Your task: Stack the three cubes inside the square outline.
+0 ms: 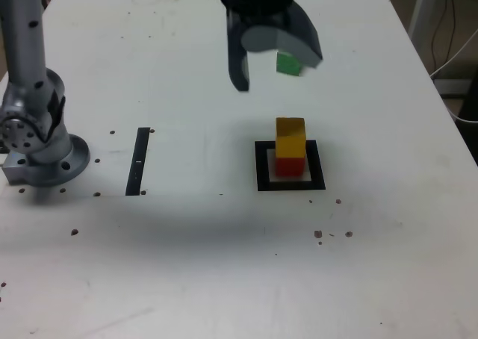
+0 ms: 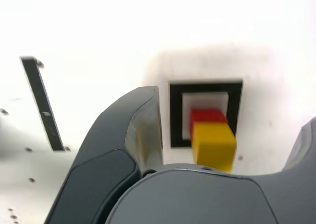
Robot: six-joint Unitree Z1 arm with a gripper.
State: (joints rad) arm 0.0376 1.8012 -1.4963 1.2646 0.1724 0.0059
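Observation:
A yellow cube sits on a red cube inside the black square outline. The green cube rests on the table farther back, partly hidden behind one finger. My gripper hovers open above the table, roughly over the stack, holding nothing. In the wrist view the yellow cube and red cube show in the outline, framed by my spread fingers. The green cube is out of the wrist view.
A narrow black strip lies on the white table at the exterior view's left of the outline. The arm's grey base stands at the far left. Small dark specks dot the tabletop.

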